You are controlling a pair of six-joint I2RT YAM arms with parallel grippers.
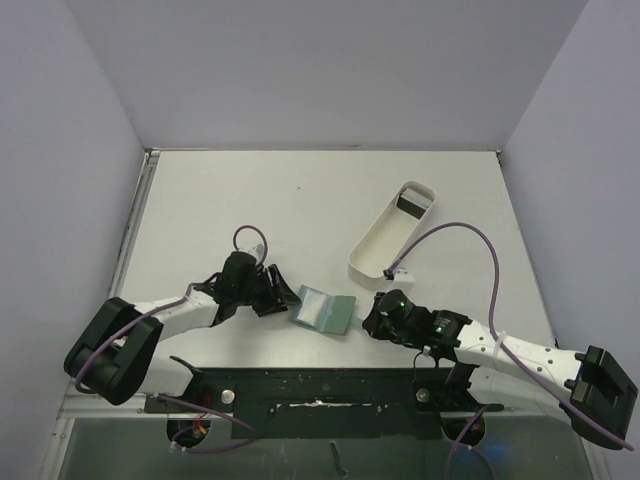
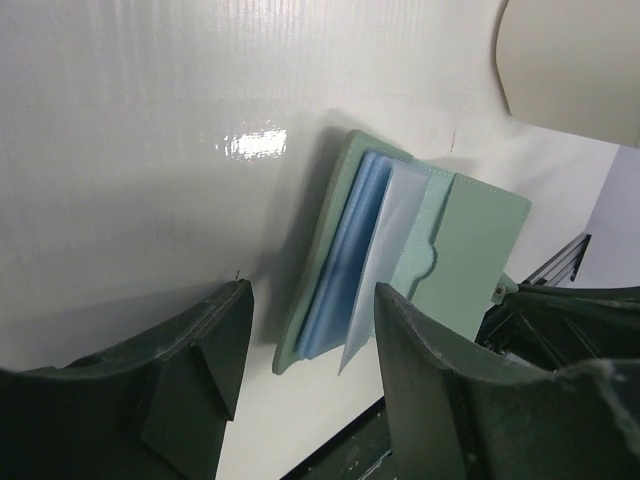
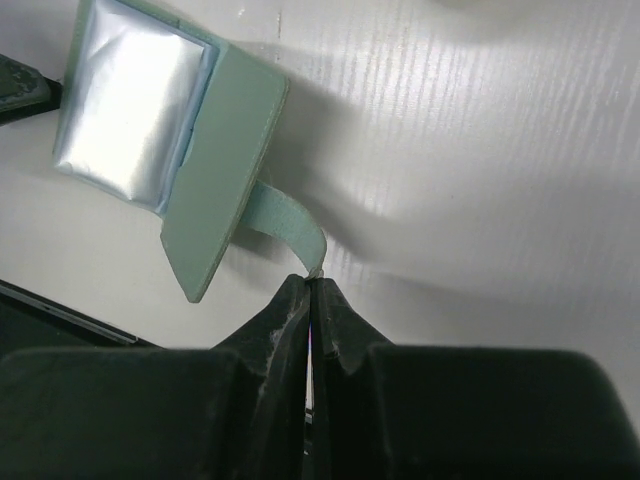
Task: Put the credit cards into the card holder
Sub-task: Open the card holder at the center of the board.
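The grey-green card holder [image 1: 323, 309] lies open on the table between the two arms, its bluish pockets [image 2: 345, 250] fanned upward. My right gripper [image 1: 368, 318] is at its right edge, shut on the holder's small snap tab [image 3: 290, 220], with the fingertips [image 3: 312, 280] pinched on the tab's end. My left gripper [image 1: 283, 300] sits just left of the holder with its jaws open. Nothing is between its fingers [image 2: 420, 340], and the holder's near corner lies just ahead of the gap. One black credit card [image 1: 412, 206] stands in the far end of the white tray.
The long white oblong tray [image 1: 375, 245] lies diagonally behind the right arm, and its corner shows in the left wrist view [image 2: 570, 60]. A purple cable [image 1: 470, 232] arcs over the table by the tray. A black mounting rail [image 1: 320, 390] runs along the near edge.
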